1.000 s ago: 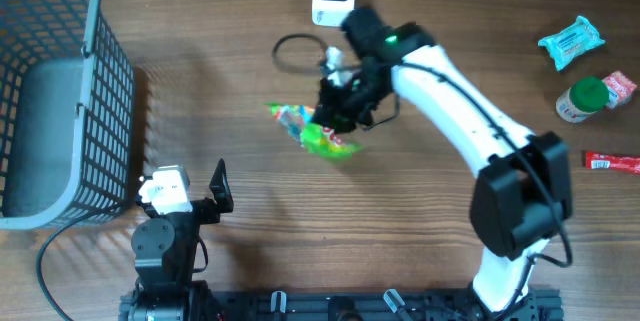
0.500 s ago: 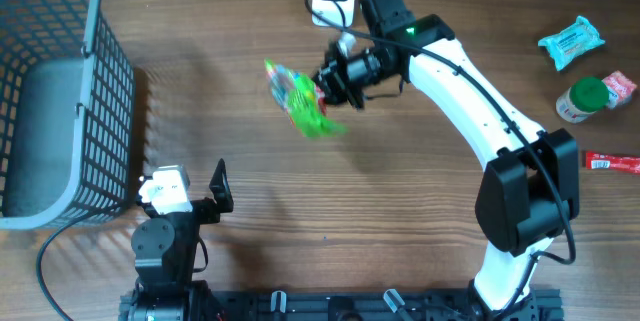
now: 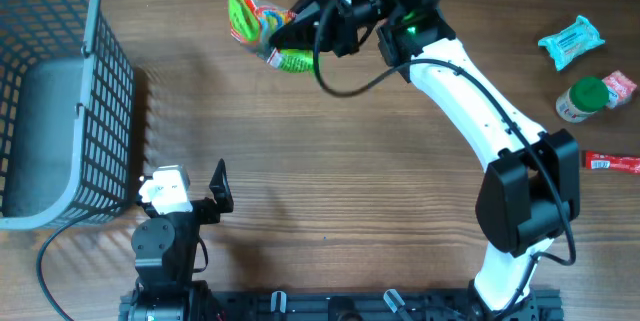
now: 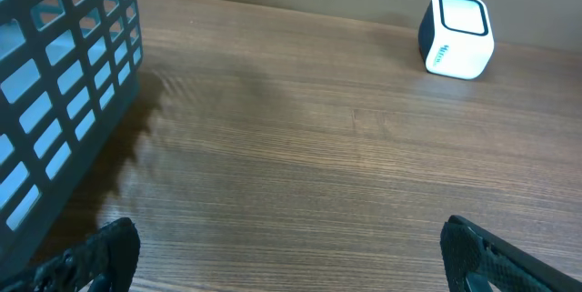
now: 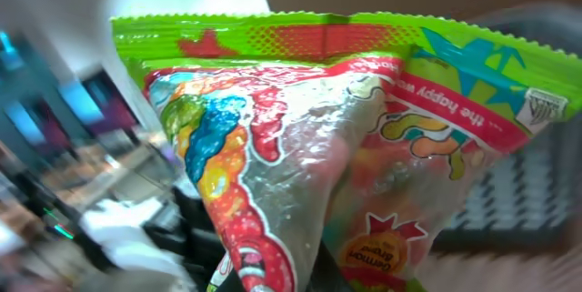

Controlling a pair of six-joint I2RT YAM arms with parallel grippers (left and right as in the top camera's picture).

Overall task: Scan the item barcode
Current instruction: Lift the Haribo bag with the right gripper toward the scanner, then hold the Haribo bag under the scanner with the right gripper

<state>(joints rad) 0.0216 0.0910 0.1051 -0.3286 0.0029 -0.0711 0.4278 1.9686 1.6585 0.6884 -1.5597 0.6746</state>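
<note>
The item, a green candy bag (image 3: 258,23) with colourful gummies printed on it, hangs in the air at the back of the table. My right gripper (image 3: 305,16) is shut on its right end. The right wrist view is filled by the candy bag (image 5: 318,128), seen from close up and creased down the middle, with a barcode showing at its upper right. The white barcode scanner (image 4: 457,24) stands at the back in the left wrist view; in the overhead view the right arm covers most of it. My left gripper (image 4: 291,260) is open and empty above bare wood at the front left (image 3: 205,196).
A grey mesh basket (image 3: 60,91) stands at the left. At the far right lie a teal packet (image 3: 571,41), a green-capped bottle (image 3: 583,98) and a red packet (image 3: 610,163). A black cable (image 3: 340,76) loops below the right gripper.
My right arm has raised the candy bag from above the table's middle and carried it back and to the left, turning it over. The left arm has not moved.
</note>
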